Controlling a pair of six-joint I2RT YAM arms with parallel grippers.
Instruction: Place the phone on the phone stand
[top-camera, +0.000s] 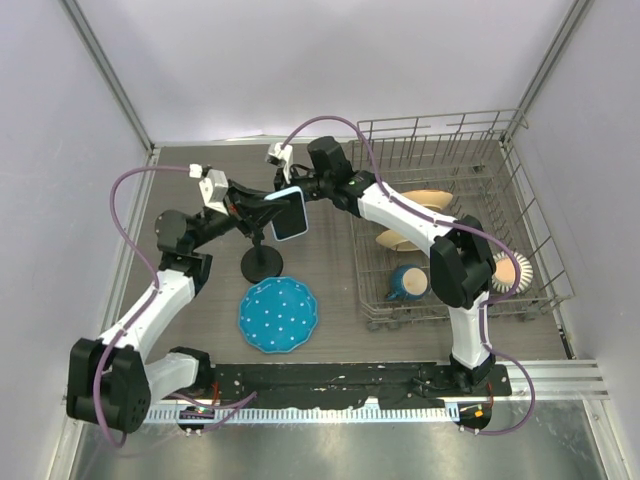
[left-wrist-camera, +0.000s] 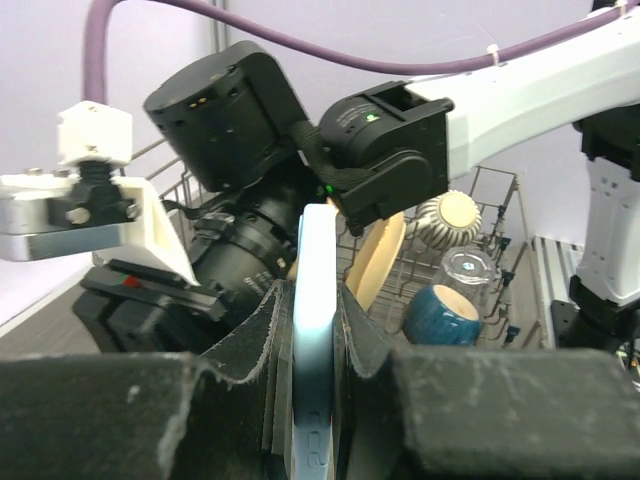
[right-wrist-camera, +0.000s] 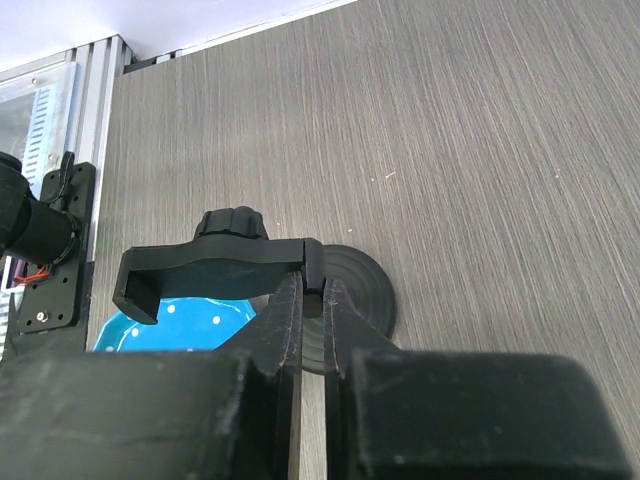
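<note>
The phone (top-camera: 291, 215), black screen with a light blue rim, is held upright above the table, over the black phone stand (top-camera: 263, 264). My left gripper (top-camera: 262, 212) is shut on it. In the left wrist view the phone (left-wrist-camera: 315, 250) stands edge-on between the pads (left-wrist-camera: 258, 345). My right gripper (top-camera: 303, 192) reaches in from the right. In the right wrist view it (right-wrist-camera: 323, 292) is shut on the end of the stand's cradle (right-wrist-camera: 210, 272), above the round disc base (right-wrist-camera: 368, 290). The phone does not show in that view.
A round blue dotted plate (top-camera: 278, 315) lies in front of the stand. A wire dish rack (top-camera: 520, 200) at the right holds a blue mug (top-camera: 407, 283), bowls and a glass. The two arms are close together over the stand.
</note>
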